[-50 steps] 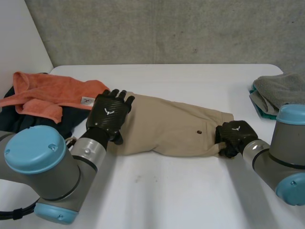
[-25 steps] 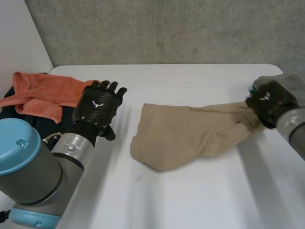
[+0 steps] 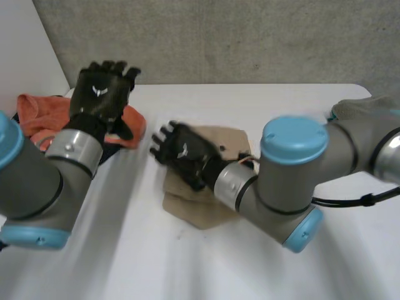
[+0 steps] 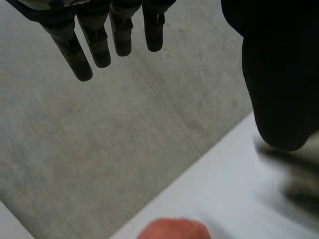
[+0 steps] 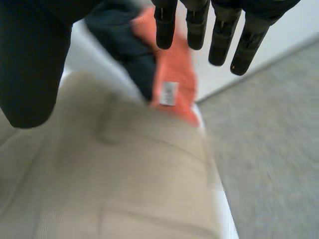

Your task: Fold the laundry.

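A tan garment (image 3: 195, 209) lies folded into a short bundle in the middle of the white table (image 3: 156, 269). My right hand (image 3: 182, 154) hovers over its left part, fingers straight and spread, holding nothing. In the right wrist view the right hand (image 5: 219, 35) is open above the tan garment (image 5: 124, 189), with no cloth between fingers and thumb. My left hand (image 3: 101, 94) is raised off the table at the far left, above the orange towel (image 3: 32, 112). In the left wrist view the left hand (image 4: 97, 42) is open and empty.
The orange towel lies on a dark cloth (image 3: 115, 150) at the table's left edge; the orange towel (image 5: 174, 84) and dark cloth (image 5: 124, 45) lie beyond my right fingertips. A grey cloth (image 3: 369, 109) is piled at the right edge. A concrete wall stands behind.
My right hand carried the garment's end leftward, doubled it over and opened. My left hand lifted off the garment and rose to the far left.
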Controlling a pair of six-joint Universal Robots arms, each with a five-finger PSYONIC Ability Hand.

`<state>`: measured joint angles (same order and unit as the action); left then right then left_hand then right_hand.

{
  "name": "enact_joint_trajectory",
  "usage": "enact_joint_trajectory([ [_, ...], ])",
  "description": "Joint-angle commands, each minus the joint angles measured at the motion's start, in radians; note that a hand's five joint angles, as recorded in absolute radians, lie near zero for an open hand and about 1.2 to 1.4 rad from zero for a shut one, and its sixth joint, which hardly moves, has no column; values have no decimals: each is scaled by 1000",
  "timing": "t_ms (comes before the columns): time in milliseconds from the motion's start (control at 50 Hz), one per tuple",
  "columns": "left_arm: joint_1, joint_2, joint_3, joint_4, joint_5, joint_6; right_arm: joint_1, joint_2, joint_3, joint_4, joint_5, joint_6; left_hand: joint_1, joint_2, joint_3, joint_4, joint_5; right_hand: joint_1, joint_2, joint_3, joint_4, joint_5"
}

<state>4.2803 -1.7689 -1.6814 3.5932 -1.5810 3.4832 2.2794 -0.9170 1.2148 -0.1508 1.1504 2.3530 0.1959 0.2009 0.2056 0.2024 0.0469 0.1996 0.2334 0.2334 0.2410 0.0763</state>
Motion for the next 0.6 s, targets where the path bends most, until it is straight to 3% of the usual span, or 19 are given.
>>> enact_joint_trajectory([
  [20,-46,-109,224,-80,1,-52,-113,-215,28,10,146,558,-21,-26,-30,-27,-46,-25,-59,-59,-66,-76],
  [100,-118,-224,371,-169,7,-101,-202,-246,35,54,175,686,-18,-23,-27,-24,-43,-25,-59,-59,-66,-76],
  [200,-191,-366,514,-272,9,-110,-262,-230,-1,148,212,701,-15,-20,-24,-21,-40,-25,-59,-59,-66,-76],
  [320,-220,-513,598,-344,3,-102,-264,-59,-148,295,181,686,-15,-20,-24,-21,-40,-25,-59,-59,-66,-76],
  [440,-218,-613,643,-439,-5,-63,-256,111,-271,405,147,623,-12,-17,-21,-18,-37,-25,-59,-59,-66,-76],
  [600,-215,-701,667,-505,-79,68,-232,256,-319,418,230,439,-12,-17,-21,-18,-37,-25,-59,-59,-66,-76],
])
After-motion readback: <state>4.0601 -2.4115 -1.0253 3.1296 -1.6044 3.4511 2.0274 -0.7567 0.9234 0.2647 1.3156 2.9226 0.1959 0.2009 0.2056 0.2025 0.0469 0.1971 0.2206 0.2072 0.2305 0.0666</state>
